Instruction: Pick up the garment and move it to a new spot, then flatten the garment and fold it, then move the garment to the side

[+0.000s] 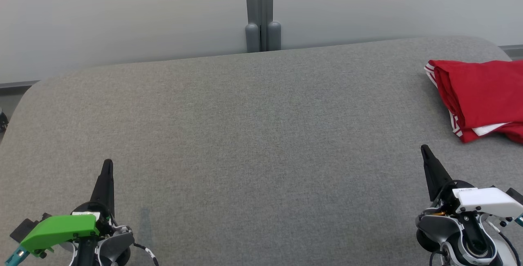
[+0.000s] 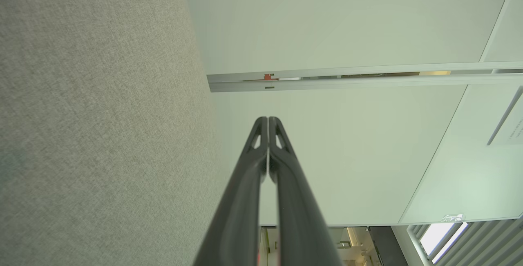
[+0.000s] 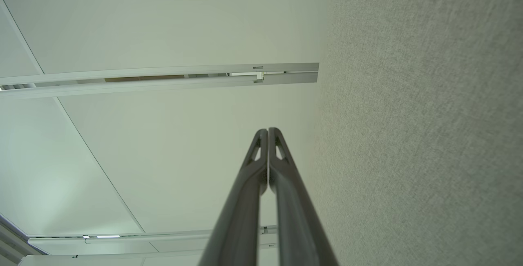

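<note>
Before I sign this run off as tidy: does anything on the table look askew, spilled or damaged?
Nothing serious. The red garment lies folded on the table, far right, cut by the head view's edge; a white patch pokes out at its near corner, slightly untidy. Left gripper and right gripper are shut, apart from it.

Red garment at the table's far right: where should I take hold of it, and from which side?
Probably the near-left corner of the red garment, where its white-striped layers stack. Bring the right hand, now shut, from the robot's side and open it first: that corner lies nearest, and the rest runs past the head view's right edge.
</note>
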Robot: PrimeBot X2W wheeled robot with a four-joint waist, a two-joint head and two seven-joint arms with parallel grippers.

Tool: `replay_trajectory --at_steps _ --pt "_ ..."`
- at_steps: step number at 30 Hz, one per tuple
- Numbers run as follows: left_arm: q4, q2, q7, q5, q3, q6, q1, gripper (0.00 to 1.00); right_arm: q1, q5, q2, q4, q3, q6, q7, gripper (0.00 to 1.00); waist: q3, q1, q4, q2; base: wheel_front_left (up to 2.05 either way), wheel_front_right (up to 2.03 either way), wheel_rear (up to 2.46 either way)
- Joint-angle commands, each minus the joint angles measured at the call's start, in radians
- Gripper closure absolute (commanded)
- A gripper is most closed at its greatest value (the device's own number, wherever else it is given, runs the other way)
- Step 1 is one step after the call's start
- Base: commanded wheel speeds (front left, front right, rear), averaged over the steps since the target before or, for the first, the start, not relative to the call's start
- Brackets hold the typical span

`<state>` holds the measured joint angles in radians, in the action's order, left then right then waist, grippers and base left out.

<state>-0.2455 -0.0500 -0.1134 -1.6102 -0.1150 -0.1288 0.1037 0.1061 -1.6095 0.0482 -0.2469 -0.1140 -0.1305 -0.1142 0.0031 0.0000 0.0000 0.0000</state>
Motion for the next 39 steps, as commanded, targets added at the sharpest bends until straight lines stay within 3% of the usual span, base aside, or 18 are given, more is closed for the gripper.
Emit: replay_trajectory --at_steps 1,39 --pt "0.002 0.0 -0.005 -0.005 -0.002 -0.006 0.01 1.0 0.005 -0.007 0.004 0.004 -0.001 0.0 -0.003 1.0 0.0 0.0 0.0 0.0 0.0 0.0 0.0" --pt "0.002 0.0 -0.004 -0.005 -0.002 -0.006 0.01 1.0 0.005 -0.007 0.004 0.004 -0.001 0.0 -0.003 1.0 0.0 0.0 0.0 0.0 0.0 0.0 0.0"
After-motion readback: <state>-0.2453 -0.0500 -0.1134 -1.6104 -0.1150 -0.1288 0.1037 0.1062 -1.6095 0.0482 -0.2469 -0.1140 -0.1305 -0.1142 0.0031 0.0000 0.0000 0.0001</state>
